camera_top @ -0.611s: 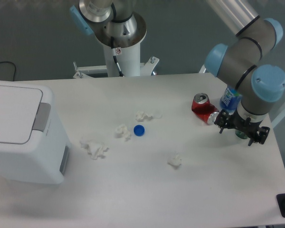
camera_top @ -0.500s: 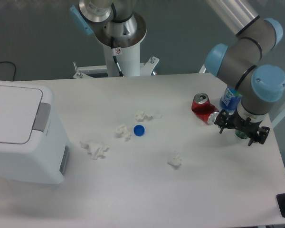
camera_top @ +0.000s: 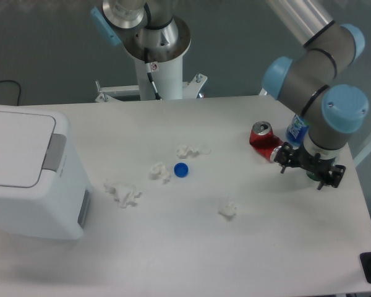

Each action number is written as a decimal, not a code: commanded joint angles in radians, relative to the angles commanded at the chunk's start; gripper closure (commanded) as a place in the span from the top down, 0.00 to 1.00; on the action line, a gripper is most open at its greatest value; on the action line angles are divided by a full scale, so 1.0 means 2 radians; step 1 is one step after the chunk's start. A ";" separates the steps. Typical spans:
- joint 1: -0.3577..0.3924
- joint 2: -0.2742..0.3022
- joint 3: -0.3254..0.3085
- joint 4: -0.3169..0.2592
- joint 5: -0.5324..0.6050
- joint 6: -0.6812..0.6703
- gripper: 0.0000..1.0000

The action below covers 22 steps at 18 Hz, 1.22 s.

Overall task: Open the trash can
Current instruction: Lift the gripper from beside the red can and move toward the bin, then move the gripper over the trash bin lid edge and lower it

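Gripper (camera_top: 306, 172) hung spread wide, empty, near desk's right edge, trash can (camera_top: 31, 173) closed at left edge; crossing risked clipping red can (camera_top: 263, 140).

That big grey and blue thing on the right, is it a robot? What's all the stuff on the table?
Yes, it is a robot arm. One camera looks down on it from above. At its end sits a black gripper with two fingers for grabbing; it holds nothing, and it is wide open. On the white table lie a crushed red soda can, a blue bottle cap and crumpled paper scraps. A blue bottle stands behind the arm. The big white box on the left is a trash can, lid closed.
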 joint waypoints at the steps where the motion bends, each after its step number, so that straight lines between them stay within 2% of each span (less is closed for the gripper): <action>1: -0.002 0.013 -0.011 0.001 0.001 -0.019 1.00; 5: -0.019 0.035 -0.037 0.000 0.002 -0.048 1.00; 11: -0.062 0.060 -0.032 -0.003 -0.003 -0.145 1.00; 15: -0.074 0.080 -0.032 -0.004 -0.037 -0.188 0.99; 18: -0.090 0.104 -0.032 -0.007 -0.067 -0.210 0.90; 21: -0.106 0.127 -0.032 -0.032 -0.084 -0.244 0.79; 22: -0.113 0.133 -0.032 -0.036 -0.087 -0.256 0.78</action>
